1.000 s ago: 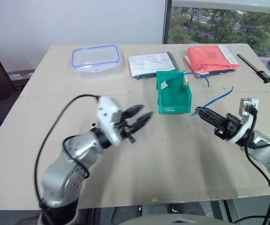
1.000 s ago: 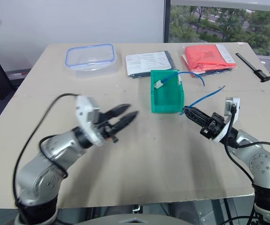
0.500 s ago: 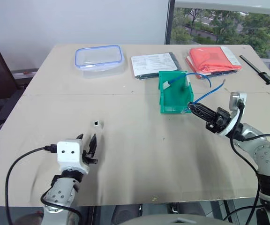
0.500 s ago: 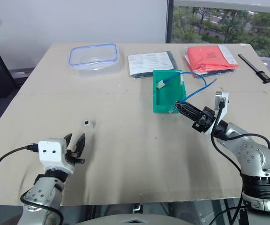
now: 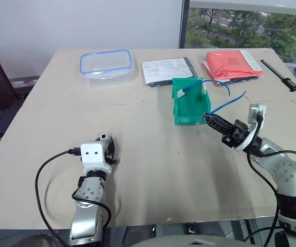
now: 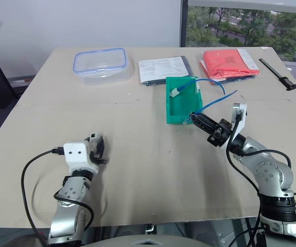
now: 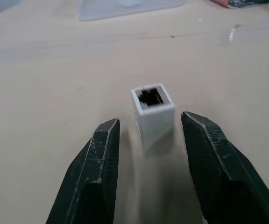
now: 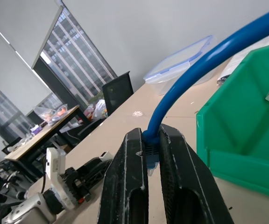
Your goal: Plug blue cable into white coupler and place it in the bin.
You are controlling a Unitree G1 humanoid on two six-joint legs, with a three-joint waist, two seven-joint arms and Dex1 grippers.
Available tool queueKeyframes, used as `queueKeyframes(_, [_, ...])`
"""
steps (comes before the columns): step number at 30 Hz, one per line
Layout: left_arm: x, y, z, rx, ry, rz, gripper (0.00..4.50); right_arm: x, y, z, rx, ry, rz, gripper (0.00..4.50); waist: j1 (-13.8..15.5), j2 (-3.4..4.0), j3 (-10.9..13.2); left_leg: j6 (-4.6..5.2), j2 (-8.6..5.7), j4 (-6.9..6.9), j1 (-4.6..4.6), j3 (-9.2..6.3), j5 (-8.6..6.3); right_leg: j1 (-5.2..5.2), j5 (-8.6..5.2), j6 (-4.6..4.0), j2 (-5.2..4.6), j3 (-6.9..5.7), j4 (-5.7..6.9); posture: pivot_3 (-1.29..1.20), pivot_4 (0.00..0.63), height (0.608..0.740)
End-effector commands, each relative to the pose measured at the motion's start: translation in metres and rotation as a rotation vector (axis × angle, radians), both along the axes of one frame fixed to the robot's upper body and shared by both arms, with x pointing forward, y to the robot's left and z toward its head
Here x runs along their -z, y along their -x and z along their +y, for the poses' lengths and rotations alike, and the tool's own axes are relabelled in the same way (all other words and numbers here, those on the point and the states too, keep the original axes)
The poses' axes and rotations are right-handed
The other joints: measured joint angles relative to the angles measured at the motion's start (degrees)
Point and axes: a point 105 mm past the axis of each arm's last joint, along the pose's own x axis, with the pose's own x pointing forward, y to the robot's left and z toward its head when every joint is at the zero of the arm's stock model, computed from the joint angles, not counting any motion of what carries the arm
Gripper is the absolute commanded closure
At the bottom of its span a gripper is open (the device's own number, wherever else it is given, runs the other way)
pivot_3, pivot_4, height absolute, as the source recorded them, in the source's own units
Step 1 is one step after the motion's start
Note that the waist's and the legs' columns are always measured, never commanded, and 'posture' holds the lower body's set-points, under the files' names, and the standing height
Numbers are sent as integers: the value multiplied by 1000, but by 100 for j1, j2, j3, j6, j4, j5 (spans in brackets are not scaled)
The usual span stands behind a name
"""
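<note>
The white coupler (image 7: 153, 112) stands on the table with its dark socket facing up. My left gripper (image 7: 151, 120) lies low and level on its near side, open, and its two black fingers (image 7: 102, 177) flank the coupler without touching it. From the head, that gripper (image 5: 109, 145) is at the near left with the coupler (image 5: 103, 136) at its tips. My right gripper (image 5: 210, 119) is shut on one end of the blue cable (image 5: 233, 102), right at the front corner of the green bin (image 5: 190, 114). The cable (image 8: 209, 60) rises from between the fingers.
Another blue cable with a white end piece (image 5: 181, 93) lies in the bin and hangs over its rim. At the back stand a clear blue-rimmed box (image 5: 106, 64), papers (image 5: 168, 71), a red packet (image 5: 233, 64) and a black tool (image 5: 280, 74).
My left arm has swung down and to the left; its gripper now lies level on the table with the coupler between its tips. The right gripper has edged left toward the bin with the cable.
</note>
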Motion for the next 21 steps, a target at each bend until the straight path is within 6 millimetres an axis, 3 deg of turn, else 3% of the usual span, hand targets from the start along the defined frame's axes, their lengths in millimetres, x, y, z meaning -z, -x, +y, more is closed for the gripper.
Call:
queueKeyframes(1, [9, -5, -2, 3, 5, 23, 2397, -11, 5, 0, 16, 10, -68, 4500, 5, 1, -1, 0, 0, 0, 1, -1, 0, 0, 0, 0, 0, -1, 0, 0, 150, 740])
queueKeyframes(3, [12, -7, -3, 6, 17, 28, 2622, -12, 5, 2, 18, 13, -75, 4500, 11, 11, -7, 0, 0, 0, 2, -1, 0, 2, 0, 0, 0, -1, 1, 0, 150, 740])
queueKeyframes(5, [13, -9, -3, 13, 16, 27, 3200, -14, 5, 4, 19, 14, -87, 4500, 7, 22, -13, 0, 0, 1, 3, -2, 0, 3, 0, 0, 0, -2, 1, 0, 150, 740])
queueKeyframes(7, [13, -11, -5, 26, 14, 25, 4092, -17, 5, 7, 20, 20, -104, 4500, 7, 28, -17, 0, -1, 1, 3, -1, 0, 3, 0, -1, 0, -1, 2, 0, 150, 740])
queueKeyframes(11, [5, -25, -21, 117, 10, 9, 4116, -21, 0, 23, 54, 100, -176, 4500, 11, 34, -20, 0, -1, 2, 4, -4, 1, 4, -1, -2, 0, -4, 4, 0, 150, 740])
queueKeyframes(15, [-12, -43, -49, 225, -16, -41, 4116, -22, -7, 58, 86, 241, -298, 4500, 4, 34, -20, 0, -7, 5, 2, -5, 1, 3, 1, -1, 7, -4, 7, 0, 150, 740])
queueKeyframes(19, [-36, -58, -86, 340, -10, -110, 4116, -33, -15, 89, 139, 272, -449, 4500, 2, 25, -16, 0, -25, 4, -8, -4, 1, -4, 2, 3, 7, -2, 4, 0, 150, 740])
queueKeyframes(21, [-53, -60, -113, 443, -5, -150, 4116, -35, -18, 101, 163, 331, -559, 4500, 8, 24, -15, 0, -27, 3, -10, -8, 1, -4, 2, 4, 10, -5, 4, 0, 150, 740])
